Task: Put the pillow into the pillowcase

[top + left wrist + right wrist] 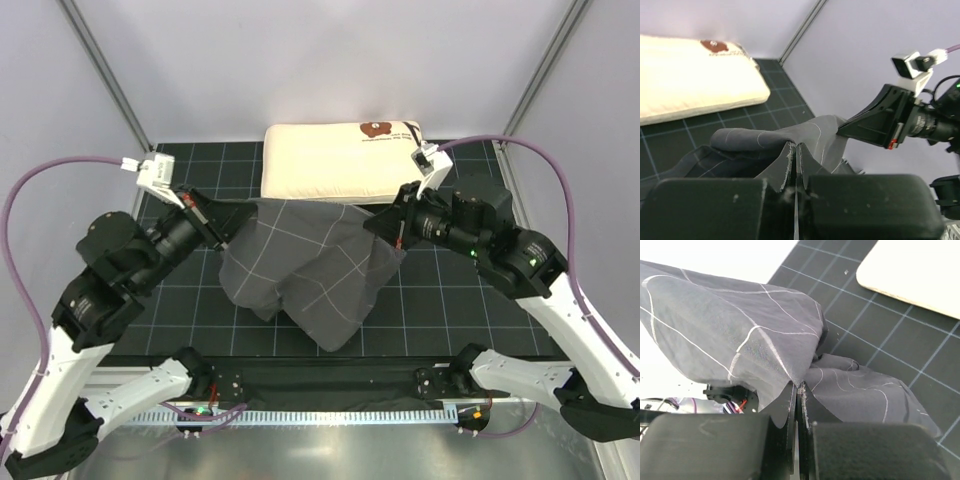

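The cream pillow (pixel 335 160) with a brown bear print lies flat at the back of the mat, also in the left wrist view (pixel 690 75) and as a corner (pixel 920 275) in the right wrist view. In front of it the dark grey checked pillowcase (pixel 310 265) hangs lifted between both arms. My left gripper (pixel 222 232) is shut on its left top edge (pixel 765 142). My right gripper (pixel 385 228) is shut on its right top edge (pixel 760 340). The cloth sags between them above the mat.
A black gridded mat (pixel 470 300) covers the table. Grey walls and metal frame posts (pixel 105 70) enclose the back and sides. The other arm's black gripper body (pixel 890 120) shows across the cloth in the left wrist view.
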